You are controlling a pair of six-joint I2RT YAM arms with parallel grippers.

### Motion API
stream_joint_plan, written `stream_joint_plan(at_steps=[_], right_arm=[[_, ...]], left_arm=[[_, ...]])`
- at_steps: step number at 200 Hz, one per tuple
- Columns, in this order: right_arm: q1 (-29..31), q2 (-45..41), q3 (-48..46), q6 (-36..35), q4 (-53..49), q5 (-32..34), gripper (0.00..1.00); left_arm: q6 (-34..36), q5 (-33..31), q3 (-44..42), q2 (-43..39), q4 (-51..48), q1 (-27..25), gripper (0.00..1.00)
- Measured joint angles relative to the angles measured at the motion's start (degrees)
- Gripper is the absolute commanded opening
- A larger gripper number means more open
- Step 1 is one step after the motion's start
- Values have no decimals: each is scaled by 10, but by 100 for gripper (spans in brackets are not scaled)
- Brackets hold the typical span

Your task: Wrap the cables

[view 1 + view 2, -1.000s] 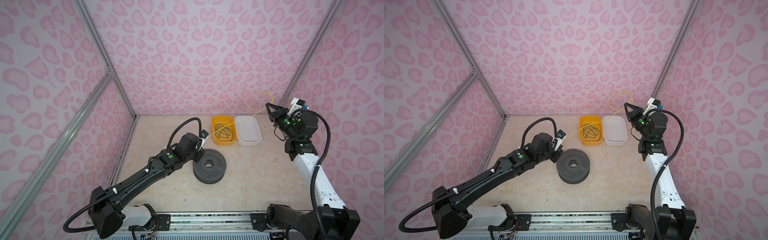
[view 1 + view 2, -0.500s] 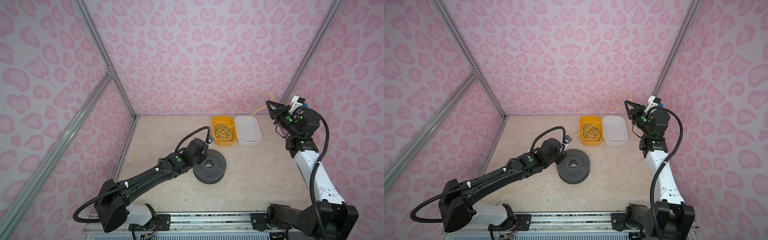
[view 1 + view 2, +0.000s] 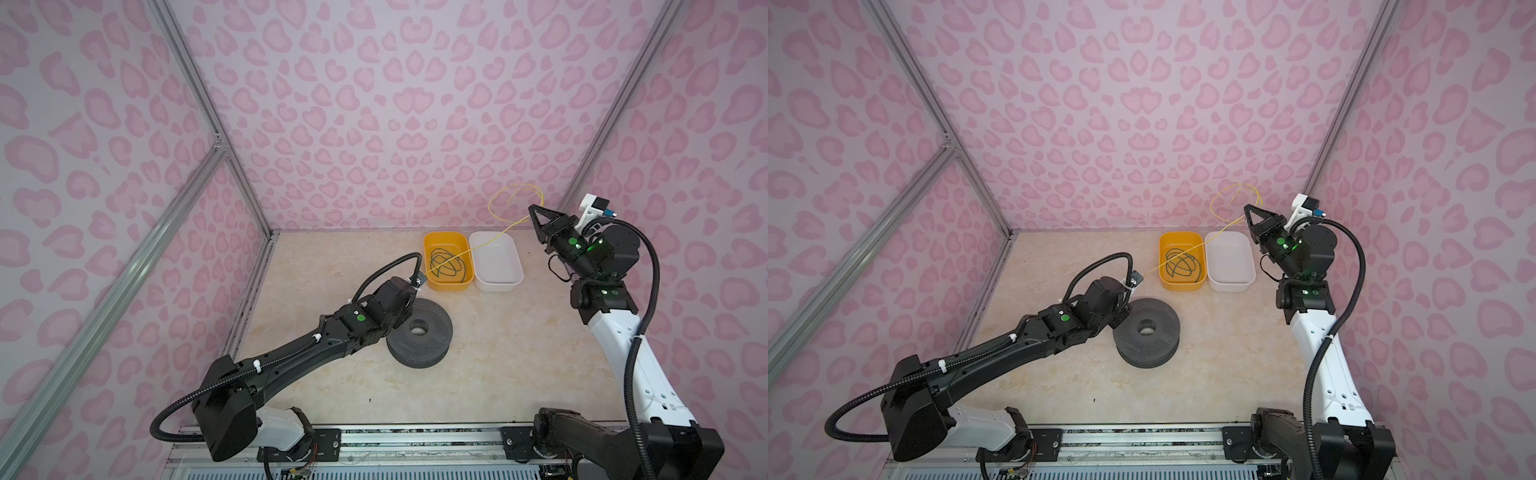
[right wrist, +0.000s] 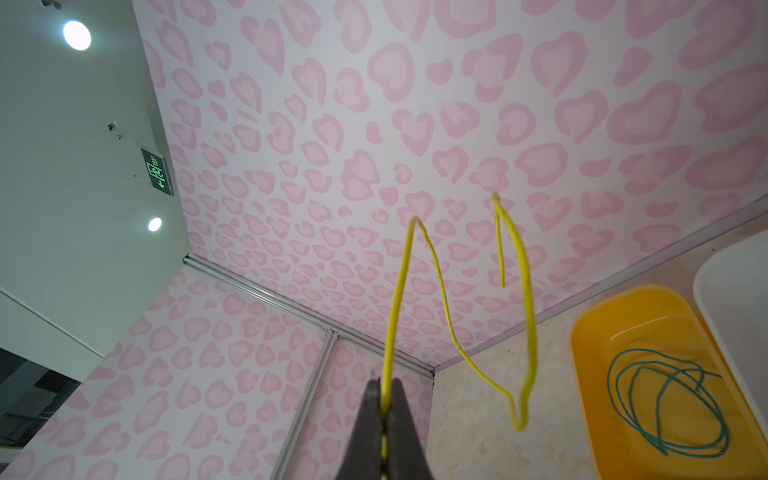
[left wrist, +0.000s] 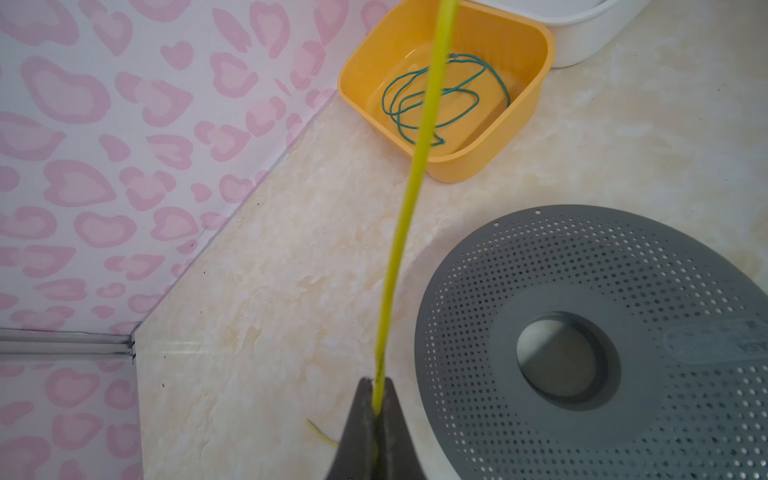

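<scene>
Left wrist view: left jaws, pinching the yellow cable (image 5: 409, 199), have dropped beside the grey spool (image 5: 540, 257). Right jaws pinch it too, far right; the left jaws likely open next.

A beige marbled tabletop (image 3: 498, 357) carries three things. A yellow tub (image 3: 451, 286) and a white tub (image 3: 498, 286) stand side by side at the far edge, right of centre. A dark grey perforated spool (image 3: 432, 347) lies flat, nearer and left of them.
</scene>
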Motion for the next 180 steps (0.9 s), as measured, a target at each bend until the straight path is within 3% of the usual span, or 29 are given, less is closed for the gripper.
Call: stream_joint_plan(at_steps=[21, 37, 56, 98, 127, 161, 180], right_arm=[[25, -3, 0, -26, -5, 37, 0], [45, -6, 0, -47, -6, 64, 0], [64, -6, -3, -64, -8, 77, 0], [108, -5, -14, -88, -23, 106, 0], [152, 1, -15, -105, -23, 127, 0], [214, 11, -23, -121, -34, 153, 0], [233, 12, -28, -124, -37, 161, 0]], left_arm=[[0, -16, 16, -3, -42, 3, 35], [-1, -24, 31, -18, -67, 3, 58], [0, -30, 39, -50, -66, 2, 69], [11, -53, 48, -97, -74, 2, 76], [7, -47, 96, -129, -73, 2, 72], [-4, 26, 189, -73, -52, -3, 60], [-4, 79, 221, -26, -36, -14, 59]])
